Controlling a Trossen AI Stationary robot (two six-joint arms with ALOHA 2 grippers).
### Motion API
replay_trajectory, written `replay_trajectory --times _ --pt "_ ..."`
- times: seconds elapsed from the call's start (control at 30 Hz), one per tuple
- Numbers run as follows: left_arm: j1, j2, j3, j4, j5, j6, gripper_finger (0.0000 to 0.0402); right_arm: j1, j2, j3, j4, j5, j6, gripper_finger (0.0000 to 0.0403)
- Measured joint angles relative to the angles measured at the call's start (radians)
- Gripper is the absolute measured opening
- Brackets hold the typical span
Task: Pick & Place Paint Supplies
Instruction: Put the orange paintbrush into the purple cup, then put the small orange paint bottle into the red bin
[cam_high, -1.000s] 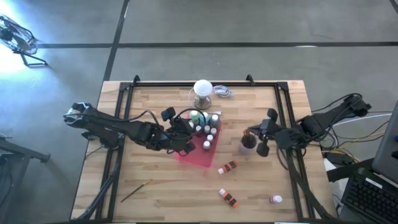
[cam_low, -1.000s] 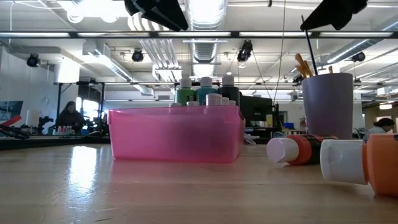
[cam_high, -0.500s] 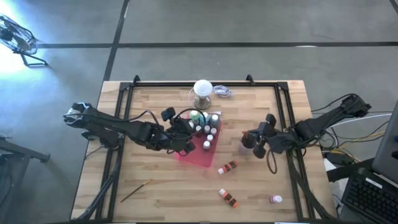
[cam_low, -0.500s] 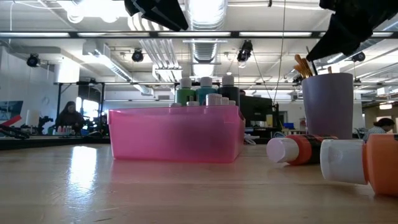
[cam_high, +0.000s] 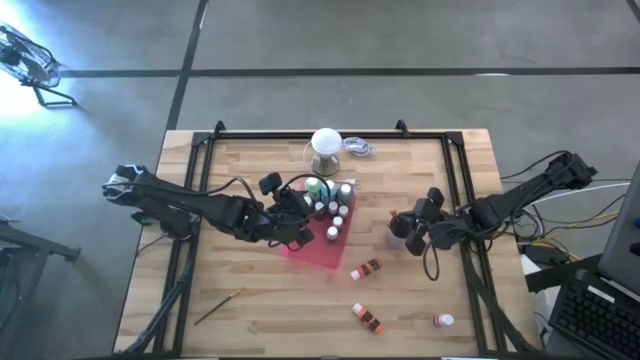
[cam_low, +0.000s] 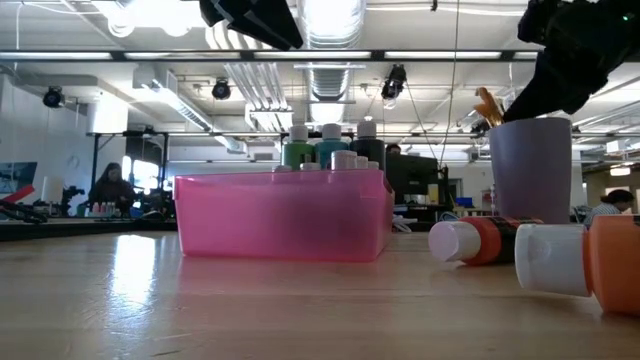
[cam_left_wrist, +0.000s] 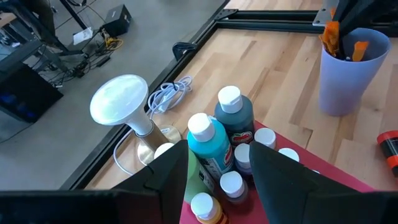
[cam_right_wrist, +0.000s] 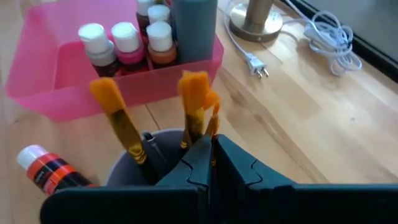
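Note:
A pink tray (cam_high: 322, 238) holds several white-capped paint bottles and a larger teal bottle (cam_left_wrist: 208, 146). My left gripper (cam_left_wrist: 219, 180) is open and hovers just above these bottles. A lilac cup (cam_high: 399, 230) holds orange-bristled brushes (cam_right_wrist: 115, 115) standing bristles up. My right gripper (cam_right_wrist: 210, 155) is shut right over the cup's mouth, on one brush. Two orange bottles (cam_high: 366, 268) (cam_high: 367, 318), a pink bottle (cam_high: 443, 320) and a brush (cam_high: 218, 306) lie on the table. My right gripper pinches a thin brush between its two fingers, close under the orange bristles (cam_right_wrist: 213, 127), coming from above and pointing down. The brush stands about upright, its handle down inside the lilac cup (cam_right_wrist: 124, 171). The fingers hide the exact place of contact.
A white ball-topped stand (cam_high: 326, 147) and a coiled white cable (cam_high: 358, 147) sit at the far edge, behind the tray. In the low view the lying orange bottles (cam_low: 475, 240) (cam_low: 580, 258) are in front of the cup (cam_low: 528, 170). Bare wood lies on the table's left and near side.
My right gripper has come down toward the lilac cup and shifted a little toward the table's left, staying shut. The brush it holds has sunk handle-first into the cup.

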Motion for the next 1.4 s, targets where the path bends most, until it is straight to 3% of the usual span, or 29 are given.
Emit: replay_trajectory --times 0.43,0.8,1.13,1.4 --pt "0.0 0.0 -0.002 0.006 0.0 -0.002 0.0177 0.0 0.0 -0.016 0.003 -0.002 0.024 0.0035" --pt "0.0 0.0 -0.006 0.02 0.0 -0.002 0.0177 0.0 -0.004 -0.001 -0.007 -0.021 0.013 0.0097" --pt "-0.003 0.0 -0.033 0.038 0.015 0.001 0.0177 0.0 -0.013 0.165 -0.021 -0.024 -0.196 0.0128" --pt "-0.062 0.0 -0.015 0.045 0.123 0.094 0.0177 0.0 -0.005 0.261 -0.013 -0.073 -0.36 0.0136"
